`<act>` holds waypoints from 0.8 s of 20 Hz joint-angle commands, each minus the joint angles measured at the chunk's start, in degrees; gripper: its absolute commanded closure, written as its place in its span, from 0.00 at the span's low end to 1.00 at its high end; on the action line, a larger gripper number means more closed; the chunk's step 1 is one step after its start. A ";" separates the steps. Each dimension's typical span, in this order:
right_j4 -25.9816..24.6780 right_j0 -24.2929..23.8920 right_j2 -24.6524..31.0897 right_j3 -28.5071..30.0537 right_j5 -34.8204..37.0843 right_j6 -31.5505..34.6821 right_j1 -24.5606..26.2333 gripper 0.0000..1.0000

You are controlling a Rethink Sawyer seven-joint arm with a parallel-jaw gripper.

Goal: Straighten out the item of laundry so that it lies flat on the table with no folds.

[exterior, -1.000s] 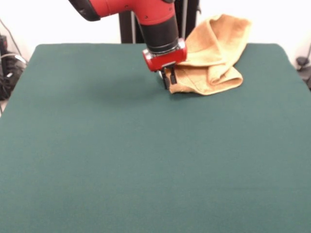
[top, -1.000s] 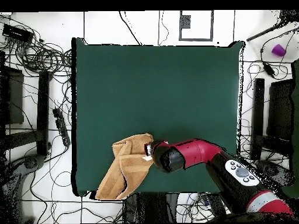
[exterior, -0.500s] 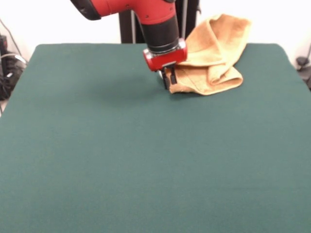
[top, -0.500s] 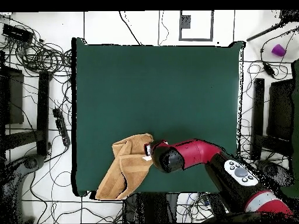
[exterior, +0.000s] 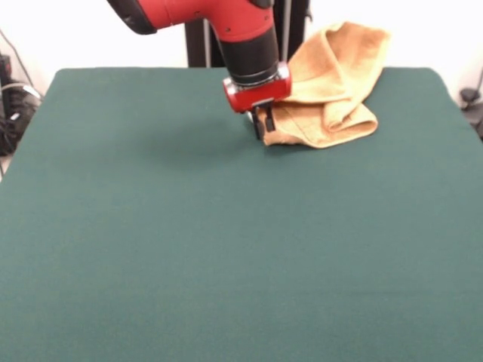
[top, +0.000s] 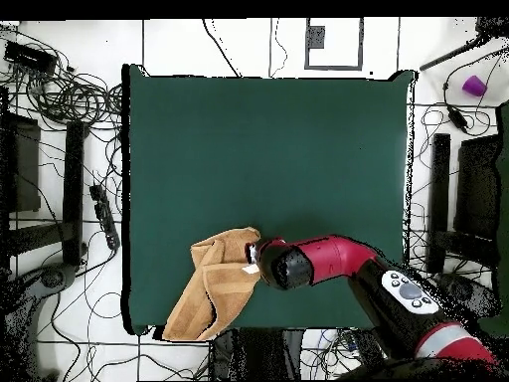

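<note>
The item of laundry [exterior: 332, 83] is an orange-yellow towel, bunched in thick folds at a far corner of the green table [exterior: 226, 249], with one end hanging past the table's edge. In the overhead view the item of laundry [top: 213, 285] lies crumpled near the table's [top: 268, 149] bottom left edge, and a small white label shows beside the wrist. My gripper [exterior: 263, 125] points straight down at the towel's left corner, its dark fingers close together and pinching the cloth edge. Seen from overhead, the red wrist [top: 281, 265] hides the fingers.
Cables and black stands [top: 72, 189] lie on the floor around the table. A purple cup [top: 474, 87] sits on the floor beyond the right edge. The towel overhangs the table's edge on the robot's side.
</note>
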 commanded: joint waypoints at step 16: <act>5.15 3.49 12.82 -45.78 38.02 -20.74 25.05 1.00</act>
